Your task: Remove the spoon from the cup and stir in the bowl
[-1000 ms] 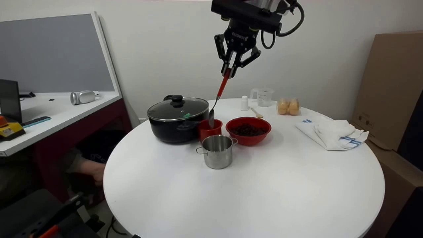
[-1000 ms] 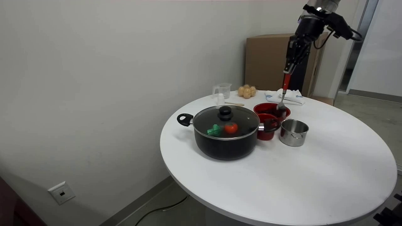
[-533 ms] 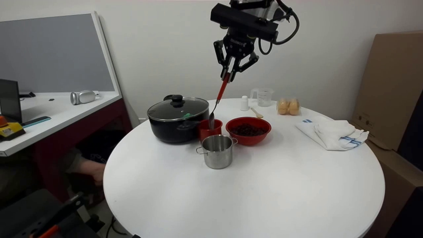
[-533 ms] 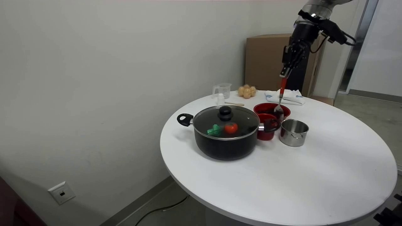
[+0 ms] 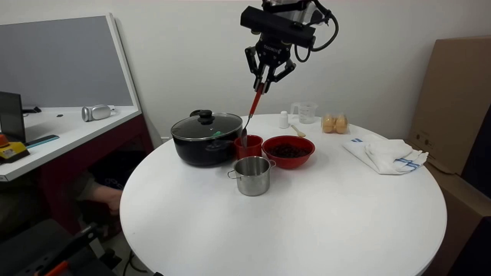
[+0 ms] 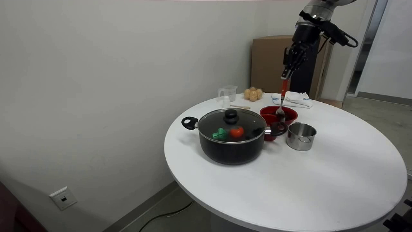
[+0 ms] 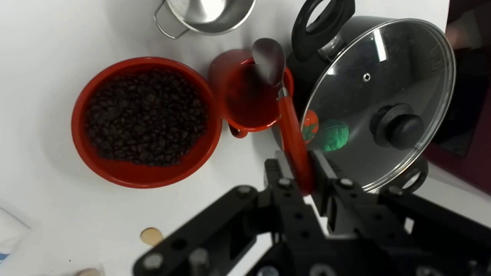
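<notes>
The spoon [image 7: 290, 119] is held tilted at the red cup [image 7: 245, 107], its handle [image 7: 294, 140] pinched tight between the jaws, which are parted only by it. In the wrist view the head [image 7: 269, 61] is seen crossing the cup's rim; whether the two touch cannot be told. The beans [image 7: 145, 119] in the bowl [image 7: 134, 173], just beside the cup, are made out singly there, but only as a dark heap [image 5: 288, 150] in an exterior view. Through the glass lid [image 6: 209, 122] of the pot [image 6: 231, 154] a tomato [image 6: 236, 131] is revealed in an exterior view; the steel cup [image 5: 253, 184] is cut off in the wrist view, but shown whole in both exterior views.
</notes>
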You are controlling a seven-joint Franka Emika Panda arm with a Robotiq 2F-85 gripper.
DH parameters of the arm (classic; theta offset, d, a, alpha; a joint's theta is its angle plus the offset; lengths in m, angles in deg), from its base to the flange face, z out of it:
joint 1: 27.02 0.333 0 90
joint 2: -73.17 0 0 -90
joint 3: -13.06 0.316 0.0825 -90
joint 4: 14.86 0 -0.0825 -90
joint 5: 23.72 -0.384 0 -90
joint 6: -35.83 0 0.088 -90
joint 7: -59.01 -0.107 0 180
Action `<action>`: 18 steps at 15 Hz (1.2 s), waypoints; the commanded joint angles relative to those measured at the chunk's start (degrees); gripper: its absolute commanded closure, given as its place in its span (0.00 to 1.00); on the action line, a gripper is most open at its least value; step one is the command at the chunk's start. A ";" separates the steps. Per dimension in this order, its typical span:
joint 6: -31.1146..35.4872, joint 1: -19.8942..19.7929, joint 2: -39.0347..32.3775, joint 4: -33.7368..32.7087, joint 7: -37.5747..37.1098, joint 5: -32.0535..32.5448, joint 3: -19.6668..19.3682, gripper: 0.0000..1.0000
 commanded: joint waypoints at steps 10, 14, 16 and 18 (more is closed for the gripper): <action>1.30 0.72 -2.19 -4.01 -2.74 0.64 0.92 0.96; 6.95 0.53 -3.55 -2.23 -0.42 0.89 1.31 0.96; 8.85 0.42 -4.40 -1.65 0.24 1.13 1.62 0.96; 10.37 0.40 -5.28 -1.18 0.55 1.54 1.98 0.96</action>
